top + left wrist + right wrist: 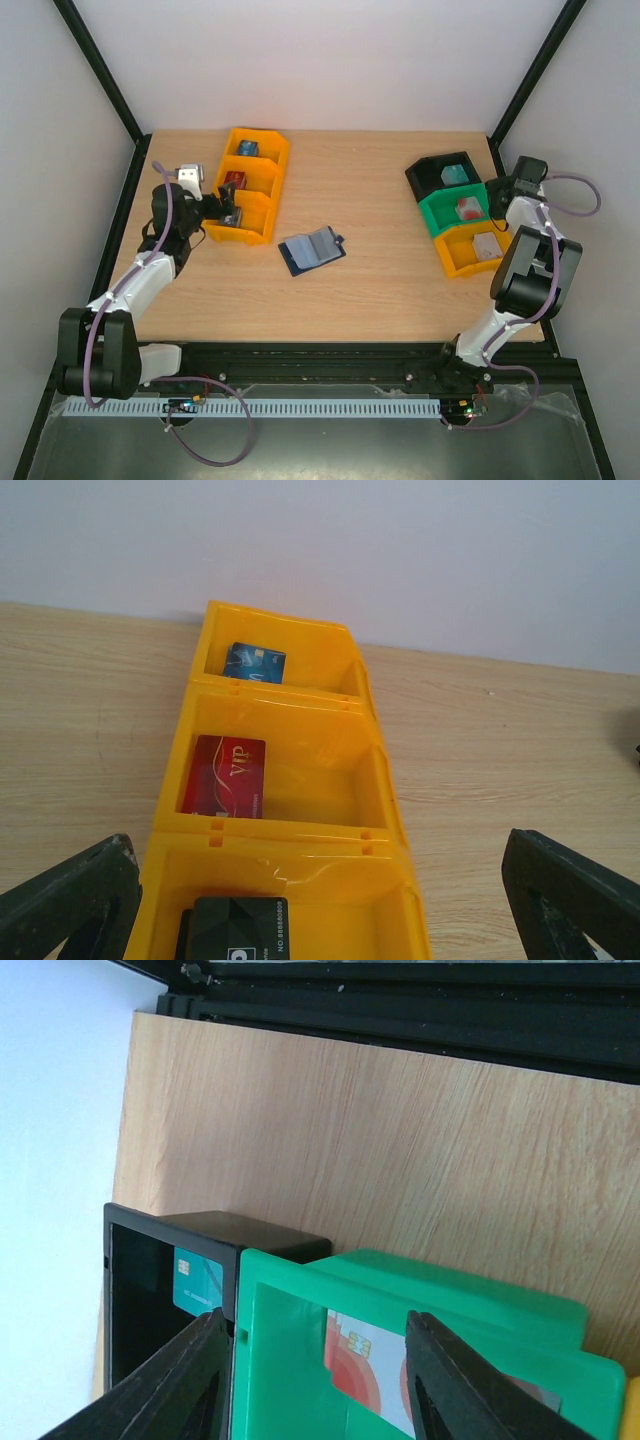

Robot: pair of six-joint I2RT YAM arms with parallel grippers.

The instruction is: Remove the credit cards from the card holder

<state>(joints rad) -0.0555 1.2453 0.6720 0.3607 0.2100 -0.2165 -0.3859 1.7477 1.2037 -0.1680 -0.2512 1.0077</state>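
Left gripper is seen spread wide at the bottom of the frame, nothing pinched, either side of the near compartment of the glossy yellow plastic three-compartment bin, where a flat dark matte card is lying. Right gripper is held partly open and empty over the green plastic bin, a white-and-red chip card inside. The dark navy folding card holder is found lying open mid-frame on the wood-grain table.

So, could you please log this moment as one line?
left pincer open at yellow plastic bin | right pincer open over green plastic bin, red-white card inside | navy folding card holder lying open
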